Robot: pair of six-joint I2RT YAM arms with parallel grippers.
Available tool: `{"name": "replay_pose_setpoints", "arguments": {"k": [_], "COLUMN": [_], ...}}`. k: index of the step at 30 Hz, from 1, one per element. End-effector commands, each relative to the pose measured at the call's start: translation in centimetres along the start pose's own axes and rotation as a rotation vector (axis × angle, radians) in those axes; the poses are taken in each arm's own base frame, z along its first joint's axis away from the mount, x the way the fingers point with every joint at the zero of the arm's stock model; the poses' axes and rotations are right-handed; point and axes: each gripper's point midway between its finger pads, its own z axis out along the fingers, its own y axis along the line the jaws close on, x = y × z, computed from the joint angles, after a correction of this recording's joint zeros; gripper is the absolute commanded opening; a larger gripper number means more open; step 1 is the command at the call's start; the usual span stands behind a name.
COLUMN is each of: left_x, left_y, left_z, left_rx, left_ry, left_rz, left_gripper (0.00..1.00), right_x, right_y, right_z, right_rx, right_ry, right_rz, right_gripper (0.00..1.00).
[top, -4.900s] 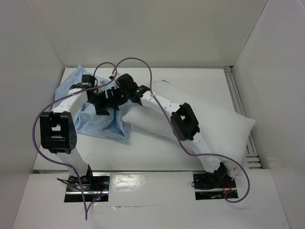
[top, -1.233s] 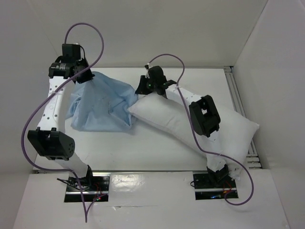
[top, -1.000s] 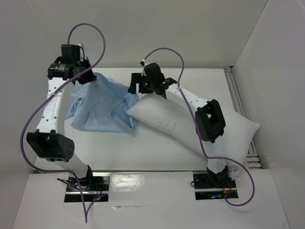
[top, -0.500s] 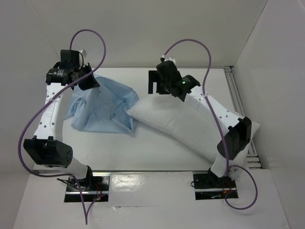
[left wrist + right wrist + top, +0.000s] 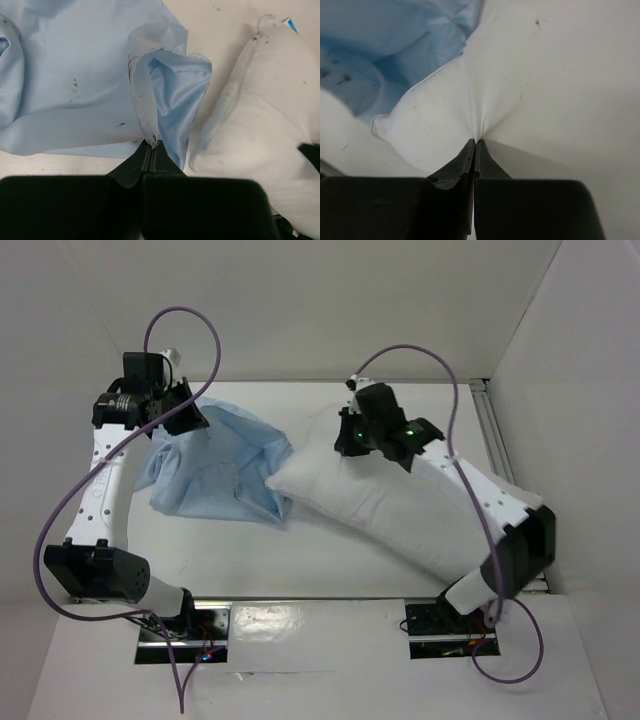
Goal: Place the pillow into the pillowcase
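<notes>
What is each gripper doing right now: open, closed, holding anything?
Left gripper: closed, pinching an edge of the pillowcase.
Right gripper: closed, pinching a fold of the pillow.

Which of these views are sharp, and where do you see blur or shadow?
Top external: sharp except for the blurred right forearm and elbow, evenly lit. Left wrist: pillowcase sharp, body of the left end effector a dark blur. Right wrist: pillowcase out of focus, pillow creases sharp, grey shadow beside the right end effector.
</notes>
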Motion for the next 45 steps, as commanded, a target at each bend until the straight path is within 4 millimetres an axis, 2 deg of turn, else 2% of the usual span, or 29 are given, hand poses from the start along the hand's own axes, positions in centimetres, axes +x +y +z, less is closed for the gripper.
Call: {"name": "replay_pose_setpoints", "arguments": {"k": [1, 3, 9, 12, 16, 18, 23, 24, 26, 27, 29, 30, 31, 33, 34, 36, 37, 38, 40, 41, 42, 43, 44, 45], "left_x": [-1.4, -0.9, -0.2, -0.2, -0.2, 0.1, 0.8, 0.8, 0.9, 1.3, 1.4, 1.6, 1.8, 1.7, 2.3, 2.7, 2.6, 2.8, 2.7, 3.1, 3.0, 3.0, 3.0, 3.1], "left_y": [-0.8, -1.1, -1.4, -1.2, -1.2, -1.0, -0.1, -0.1, -0.1, -0.1, -0.3, -0.3, 0.0, 0.2, 0.4, 0.6, 0.4, 0.5, 0.1, 0.1, 0.0, -0.3, -0.3, -0.3], "left_z": [-2.1, -1.9, -1.6, -1.6, -1.6, -1.1, -0.6, -0.6, -1.2, -0.9, -1.6, -1.7, -1.7, -2.5, -2.4, -2.6, -3.1, -3.4, -3.9, -3.8, -4.2, -4.6, -4.6, -5.0], "left_rx": [0.037, 0.059, 0.082, 0.073, 0.073, 0.067, 0.029, 0.029, 0.032, 0.038, 0.051, 0.052, 0.037, 0.024, 0.02, 0.016, 0.022, 0.023, 0.041, 0.05, 0.054, 0.069, 0.068, 0.069], "left_ry": [-0.088, -0.068, -0.039, -0.042, -0.042, -0.025, -0.008, -0.008, -0.018, -0.003, -0.012, -0.012, -0.008, -0.034, -0.023, -0.015, -0.028, -0.033, -0.042, -0.029, -0.042, -0.049, -0.05, -0.051], "left_rz": [0.008, 0.007, 0.005, 0.005, 0.005, 0.001, -0.005, 0.004, 0.006, 0.004, 0.016, 0.016, 0.014, 0.008, 0.006, 0.004, 0.007, 0.017, 0.02, 0.019, 0.03, 0.033, 0.044, 0.044], "left_gripper": [0.0, 0.0, 0.0, 0.0, 0.0, 0.0, 0.0, 0.0, 0.0, 0.0, 0.0, 0.0, 0.0, 0.0, 0.0, 0.0, 0.0, 0.0, 0.0, 0.0, 0.0, 0.0, 0.0, 0.0], "right_x": [-4.7, -3.3, 0.3, 1.6, 3.7, 4.0, 4.2, 4.9, 4.2, 4.3, 2.8, 1.7, 1.1, -1.0, -1.6, -3.2, -3.7, -4.6, -5.3, -5.0, -5.9, -6.7, -6.6, -7.5], "right_y": [4.8, 5.7, 6.9, 7.2, 9.6, 11.2, 13.2, 13.9, 14.4, 14.9, 15.4, 15.3, 15.4, 15.7, 15.2, 15.2, 14.7, 14.8, 14.3, 13.2, 13.7, 13.0, 12.5, 12.7], "right_z": [-9.8, -12.2, -14.5, -14.9, -15.6, -16.3, -16.5, -16.2, -15.6, -14.6, -13.8, -12.2, -11.6, -10.9, -9.4, -9.0, -7.7, -7.6, -6.2, -4.1, -4.1, -3.2, -2.0, -2.0], "right_rx": [-0.316, -0.401, -0.527, -0.561, -0.688, -0.726, -0.773, -0.793, -0.78, -0.787, -0.766, -0.737, -0.732, -0.725, -0.705, -0.705, -0.688, -0.693, -0.678, -0.649, -0.653, -0.625, -0.618, -0.609], "right_ry": [-0.237, -0.212, -0.104, -0.085, -0.01, -0.001, 0.03, 0.065, 0.043, 0.046, -0.004, -0.031, -0.045, -0.087, -0.084, -0.113, -0.112, -0.126, -0.105, -0.057, -0.072, -0.077, -0.049, -0.07], "right_rz": [-0.153, -0.22, -0.278, -0.285, -0.336, -0.363, -0.43, -0.438, -0.457, -0.473, -0.49, -0.496, -0.493, -0.499, -0.486, -0.481, -0.471, -0.469, -0.445, -0.422, -0.417, -0.398, -0.374, -0.365], "right_gripper": [0.0, 0.0, 0.0, 0.0, 0.0, 0.0, 0.0, 0.0, 0.0, 0.0, 0.0, 0.0, 0.0, 0.0, 0.0, 0.0, 0.0, 0.0, 0.0, 0.0, 0.0, 0.0, 0.0, 0.0]}}
